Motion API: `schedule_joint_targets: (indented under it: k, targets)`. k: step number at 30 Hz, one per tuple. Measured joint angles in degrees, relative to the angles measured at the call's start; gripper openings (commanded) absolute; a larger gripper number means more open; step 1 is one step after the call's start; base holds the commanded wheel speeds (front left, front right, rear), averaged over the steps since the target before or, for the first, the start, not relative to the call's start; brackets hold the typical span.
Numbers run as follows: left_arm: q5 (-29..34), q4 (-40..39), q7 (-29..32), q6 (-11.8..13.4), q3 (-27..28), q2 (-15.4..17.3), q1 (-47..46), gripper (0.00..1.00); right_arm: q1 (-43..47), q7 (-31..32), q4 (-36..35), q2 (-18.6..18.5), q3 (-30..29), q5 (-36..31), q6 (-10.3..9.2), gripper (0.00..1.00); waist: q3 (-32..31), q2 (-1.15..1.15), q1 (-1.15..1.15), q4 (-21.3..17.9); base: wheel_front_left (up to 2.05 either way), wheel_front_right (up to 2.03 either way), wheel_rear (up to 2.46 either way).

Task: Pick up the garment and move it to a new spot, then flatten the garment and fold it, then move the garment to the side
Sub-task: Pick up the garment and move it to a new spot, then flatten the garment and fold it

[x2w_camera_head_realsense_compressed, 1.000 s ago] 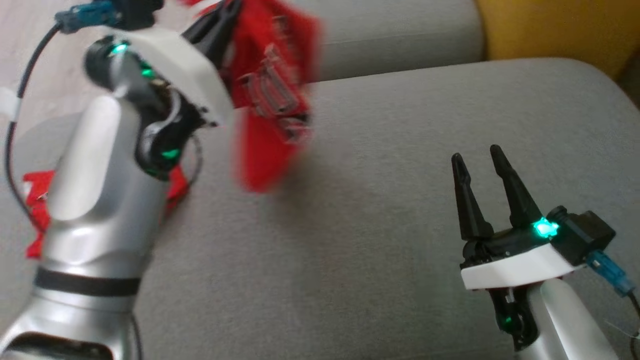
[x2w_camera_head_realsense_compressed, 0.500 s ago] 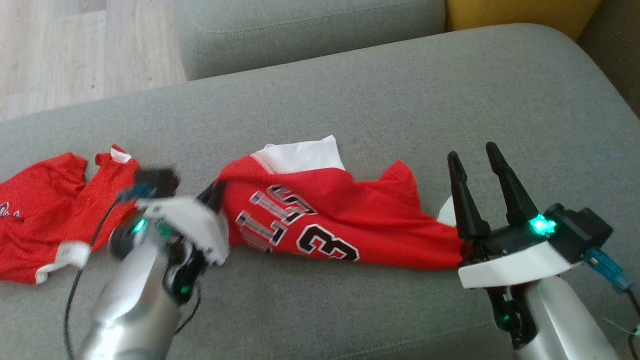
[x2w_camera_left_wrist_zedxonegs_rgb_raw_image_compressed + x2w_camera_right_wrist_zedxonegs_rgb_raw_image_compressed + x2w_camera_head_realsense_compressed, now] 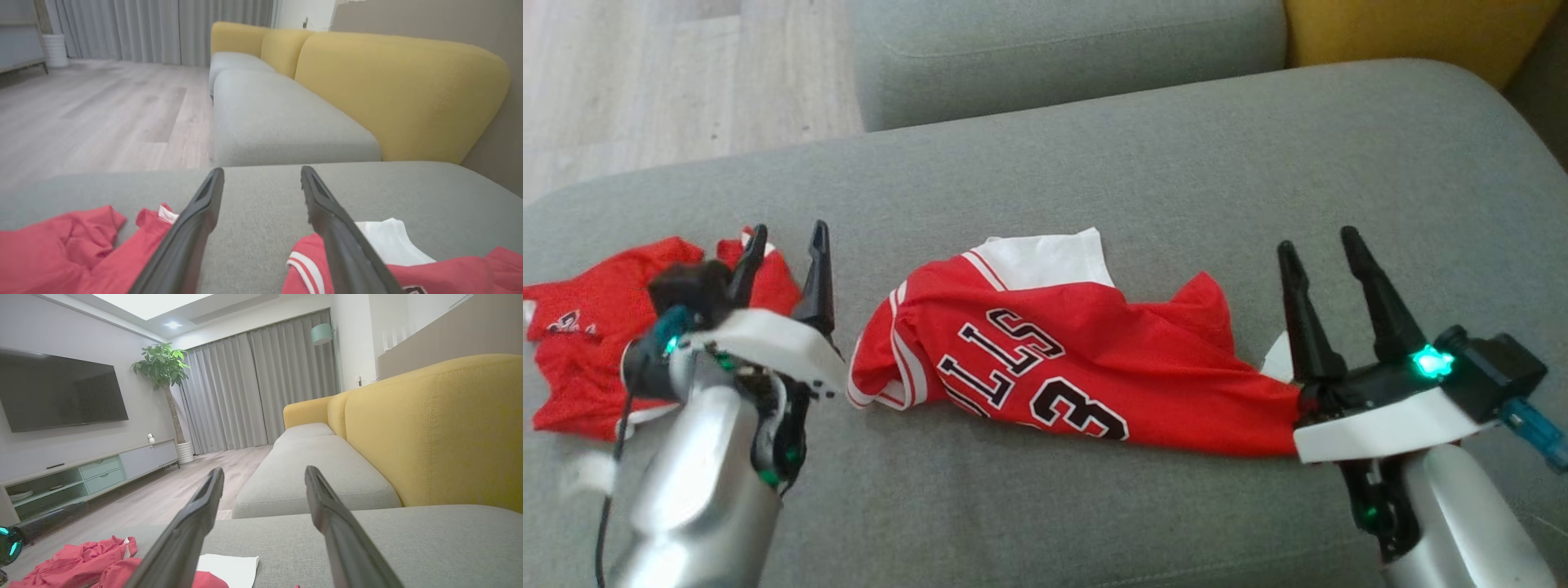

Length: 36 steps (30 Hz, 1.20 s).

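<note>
Red basketball jersey (image 3: pixel 1045 359): crumpled on grey sofa seat cushion (image 3: pixel 1143 163), between the two grippers. Left gripper (image 3: pixel 790 228): fingers spread, empty, just left of jersey. Right gripper (image 3: pixel 1316 238): fingers spread, empty, at jersey's right end. Second red garment (image 3: pixel 580 343): bunched far left

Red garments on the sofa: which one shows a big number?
The middle jersey, with black lettering and a number; the left garment is a crumpled heap.
</note>
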Motion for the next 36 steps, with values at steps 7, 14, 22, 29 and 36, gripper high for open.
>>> schedule_joint_targets:
  k: [7,14,22,29,36]
  targets:
    - [6.8,-17.6,0.0,7.8,1.7,-1.1,16.8,1.00,2.9,0.0,0.4,0.0,-2.8,0.0,0.00,1.00,-0.3,0.00,0.00,1.7,0.00,0.00,0.00]
    - [7.9,-22.0,0.0,8.7,3.4,-3.5,23.4,1.00,4.7,0.0,0.8,-0.1,-5.3,-0.1,0.00,1.00,0.3,0.00,0.00,2.8,0.00,0.00,0.00]
    - [9.0,-21.7,0.0,7.9,4.5,-3.6,23.3,1.00,4.5,0.0,1.5,-0.4,-5.2,-1.7,0.00,1.00,0.2,0.00,0.00,2.7,0.00,0.00,0.00]
    - [9.2,-19.4,3.4,4.0,3.5,-2.9,19.5,1.00,4.5,0.0,2.6,-0.3,-5.8,-3.2,0.00,1.00,0.0,0.00,0.00,1.6,0.00,0.00,0.00]
    - [5.2,-11.5,28.8,-4.6,-0.7,0.1,2.1,1.00,4.1,0.0,2.8,0.1,-5.2,-3.1,0.00,1.00,0.0,0.00,0.00,-1.8,0.00,0.00,0.00]
